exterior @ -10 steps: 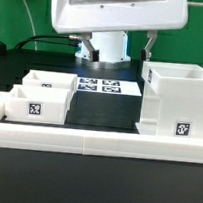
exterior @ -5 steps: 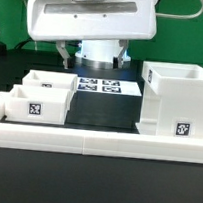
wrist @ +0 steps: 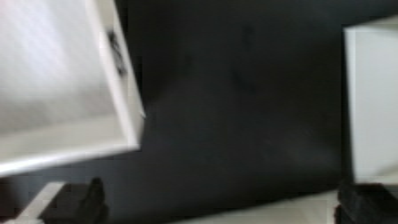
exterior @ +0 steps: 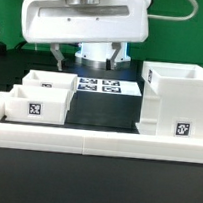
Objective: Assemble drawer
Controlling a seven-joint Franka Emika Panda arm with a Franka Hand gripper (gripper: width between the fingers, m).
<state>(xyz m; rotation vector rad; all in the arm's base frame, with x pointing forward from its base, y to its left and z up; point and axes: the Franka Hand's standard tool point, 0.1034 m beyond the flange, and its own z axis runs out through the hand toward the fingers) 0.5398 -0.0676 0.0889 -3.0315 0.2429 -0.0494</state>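
The drawer's tall white casing (exterior: 175, 102) stands at the exterior view's right, open side up, with a tag on its front. Two small white trays (exterior: 48, 82) (exterior: 34, 104) sit one behind the other at the left, the nearer one showing a tag. My gripper (exterior: 88, 58) hangs open and empty above the middle of the table. In the wrist view the open gripper (wrist: 222, 205) shows two dark fingertips (wrist: 80, 200) over the dark table. A white drawer part (wrist: 63, 90) and another (wrist: 374, 100) lie on either side; which is which is unclear.
The marker board (exterior: 99, 86) lies flat between the trays and the casing. A long low white rail (exterior: 96, 140) runs across the front. A green backdrop and cables are behind the arm.
The arm and its white hand have shifted toward the exterior view's left, from above the casing side to above the tray side. The gripper stays open; the parts have not moved.
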